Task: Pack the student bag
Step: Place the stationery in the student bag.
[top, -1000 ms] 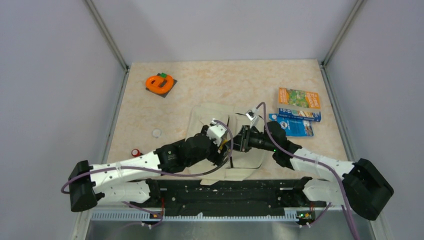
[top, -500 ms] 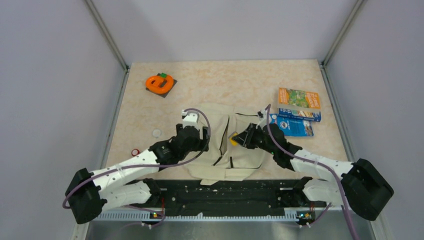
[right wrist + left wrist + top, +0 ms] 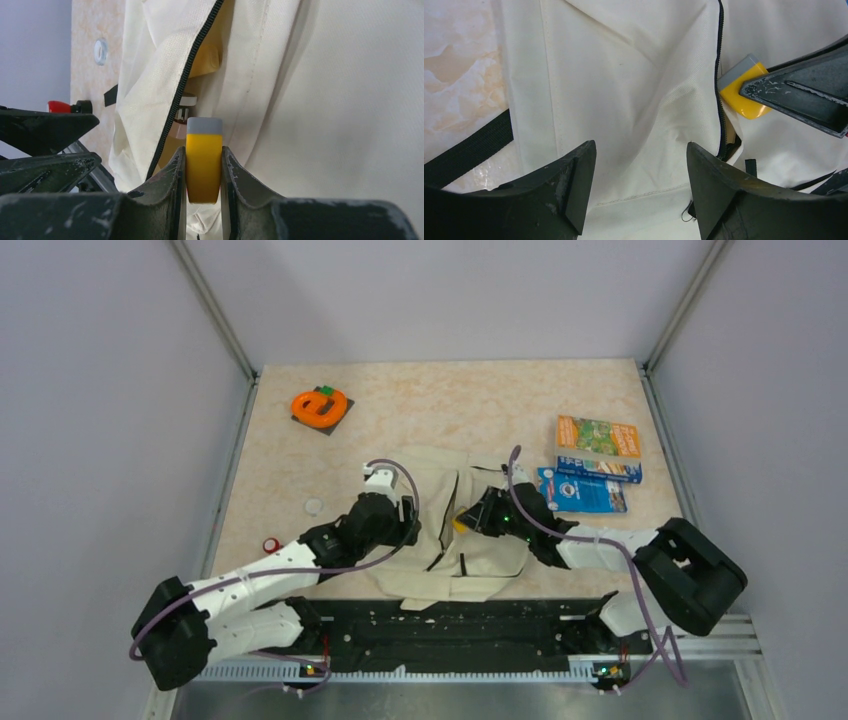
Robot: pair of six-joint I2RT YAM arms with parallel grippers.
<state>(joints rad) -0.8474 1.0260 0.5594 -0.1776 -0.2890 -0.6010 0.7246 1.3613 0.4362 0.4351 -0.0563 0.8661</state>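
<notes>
The cream student bag (image 3: pixel 487 558) lies flat near the table's front edge, its black zipper (image 3: pixel 190 75) parted. A yellow block with a grey cap (image 3: pixel 204 160) is clamped in my right gripper (image 3: pixel 204 150), shut on it, right at the zipper opening (image 3: pixel 462 522). Inside the opening I see more yellow and something pale. My left gripper (image 3: pixel 639 147) hovers over the bag's left panel (image 3: pixel 624 90), open with only fabric beneath. The left wrist view also shows the block (image 3: pixel 744 97) and a right fingertip (image 3: pixel 804 95) beside the zipper.
Orange and blue booklets (image 3: pixel 597 437) (image 3: pixel 588 492) lie right of the bag. An orange object on a dark square (image 3: pixel 320 407) sits far left. A white ring (image 3: pixel 314 506) and a small red item (image 3: pixel 270 544) lie left of the bag. A black strap (image 3: pixel 469 150) trails on the table.
My left gripper has pulled back left from the bag's middle, and the raised flap still stands up. My right gripper now shows the yellow block at the zipper, its arm drawn in.
</notes>
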